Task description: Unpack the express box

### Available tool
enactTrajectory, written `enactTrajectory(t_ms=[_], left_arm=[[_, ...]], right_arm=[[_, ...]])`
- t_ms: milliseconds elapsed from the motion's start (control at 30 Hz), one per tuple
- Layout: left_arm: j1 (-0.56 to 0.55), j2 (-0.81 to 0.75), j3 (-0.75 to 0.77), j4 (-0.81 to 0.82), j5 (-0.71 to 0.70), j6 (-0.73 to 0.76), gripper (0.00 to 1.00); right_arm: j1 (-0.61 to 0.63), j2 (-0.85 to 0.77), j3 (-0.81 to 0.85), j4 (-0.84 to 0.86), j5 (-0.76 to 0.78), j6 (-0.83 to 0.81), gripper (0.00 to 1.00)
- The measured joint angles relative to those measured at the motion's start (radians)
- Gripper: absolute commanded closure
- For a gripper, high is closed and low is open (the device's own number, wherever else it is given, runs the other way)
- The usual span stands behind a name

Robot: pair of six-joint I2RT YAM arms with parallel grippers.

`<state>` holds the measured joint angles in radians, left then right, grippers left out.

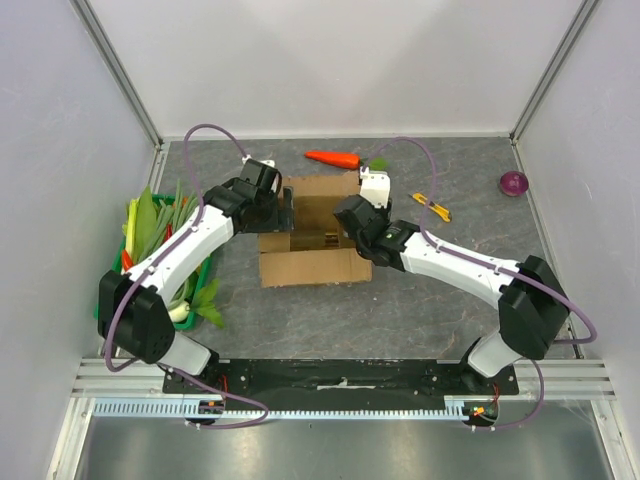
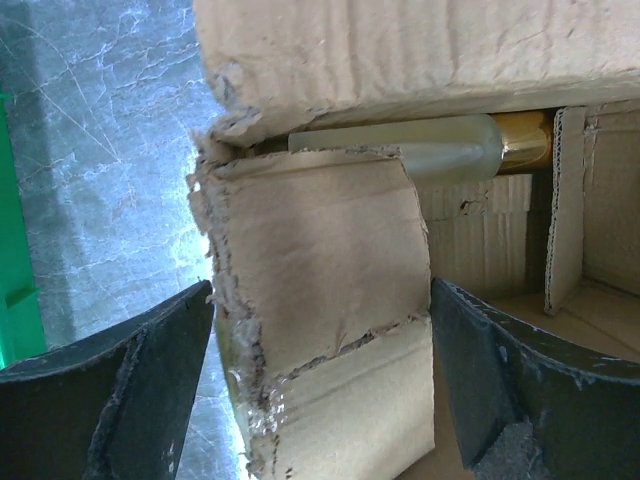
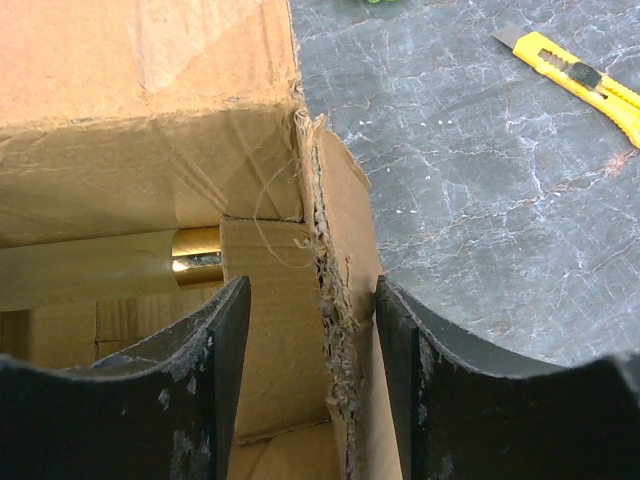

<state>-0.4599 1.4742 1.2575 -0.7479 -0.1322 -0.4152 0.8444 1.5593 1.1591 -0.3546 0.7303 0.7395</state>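
The express box (image 1: 315, 262) is brown cardboard and lies in the middle of the table with its flaps spread open. My left gripper (image 1: 283, 210) is at its left wall and my right gripper (image 1: 350, 216) at its right wall. In the left wrist view the left gripper (image 2: 320, 390) is open astride a torn cardboard wall piece (image 2: 320, 260), with a small gap at the left finger. In the right wrist view the right gripper (image 3: 312, 380) is open astride the box's frayed wall edge (image 3: 335, 300). A frosted bottle with a gold cap (image 2: 440, 150) lies inside the box and also shows in the right wrist view (image 3: 195, 255).
A green tray (image 1: 205, 275) of vegetables stands left of the box, and its edge shows in the left wrist view (image 2: 15, 250). A carrot (image 1: 333, 158) lies behind the box. A yellow utility knife (image 1: 433, 207) (image 3: 575, 75) lies to the right. A purple onion (image 1: 514, 183) is at the far right.
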Motion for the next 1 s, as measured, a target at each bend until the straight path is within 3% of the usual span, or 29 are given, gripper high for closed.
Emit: enactTrajectory(t_ms=[500, 1000], left_arm=[[-0.080, 0.133, 0.082, -0.091, -0.192, 0.002, 0.03], [-0.083, 0.042, 0.176, -0.131, -0.311, 0.016, 0.04]], right_arm=[[0.000, 0.024, 0.000, 0.004, -0.011, -0.006, 0.37], [-0.003, 0.045, 0.014, 0.024, -0.018, -0.006, 0.37]])
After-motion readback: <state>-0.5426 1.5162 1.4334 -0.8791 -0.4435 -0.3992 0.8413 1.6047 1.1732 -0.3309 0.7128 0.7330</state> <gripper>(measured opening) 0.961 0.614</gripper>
